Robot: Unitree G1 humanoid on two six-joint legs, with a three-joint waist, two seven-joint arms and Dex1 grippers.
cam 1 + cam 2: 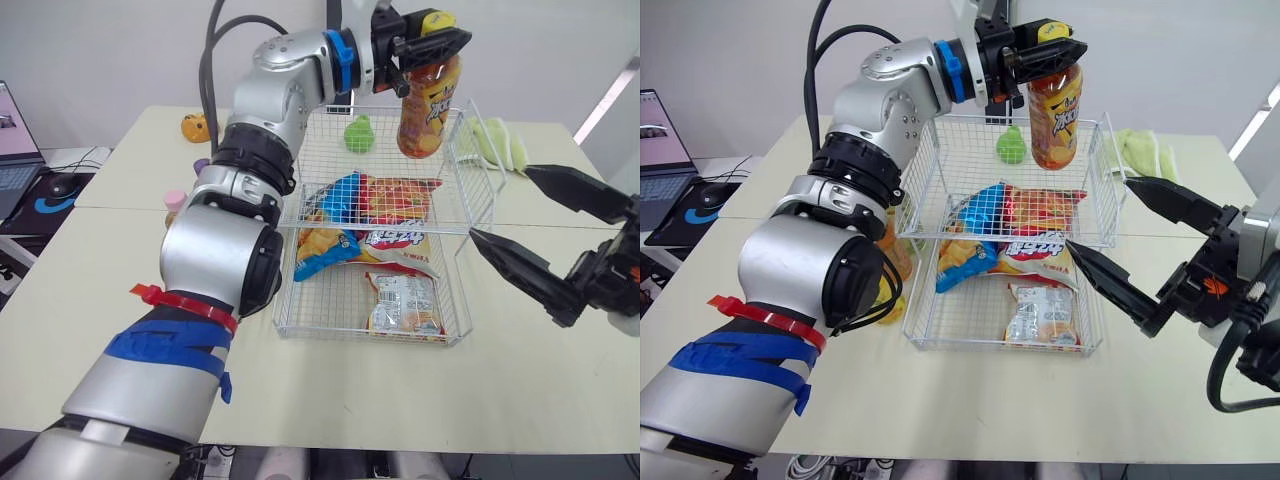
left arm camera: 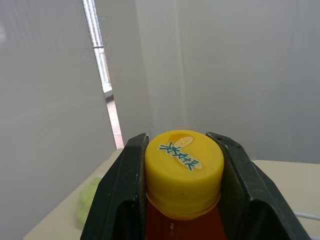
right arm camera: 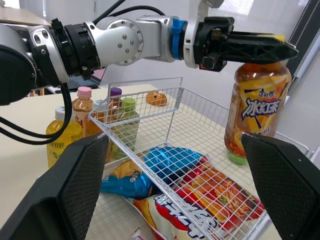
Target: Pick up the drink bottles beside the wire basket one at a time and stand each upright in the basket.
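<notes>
The right gripper [image 1: 498, 203] hovers nearest, just beside the right wall of the wire basket [image 1: 330, 333], its 2 black fingers spread wide and holding nothing. The basket sits on the pale table [image 1: 90, 300], and snack packets [image 1: 400, 300] lie flat across its floor. On the robot's left of the basket, 5 drink bottles stand upright close together, among them one with a pink cap [image 3: 84, 93] and one with a purple cap [image 3: 116, 92].

Farther off, at the basket's far right corner, the left gripper [image 2: 178, 142] is clamped on the yellow cap [image 2: 184, 167] of the iced tea bottle [image 1: 430, 110]. The bottle hangs upright, its lower half level with the far wall. I cannot tell whether its base is inside that wall. A small green toy [image 1: 360, 133] sits by the far wall.
</notes>
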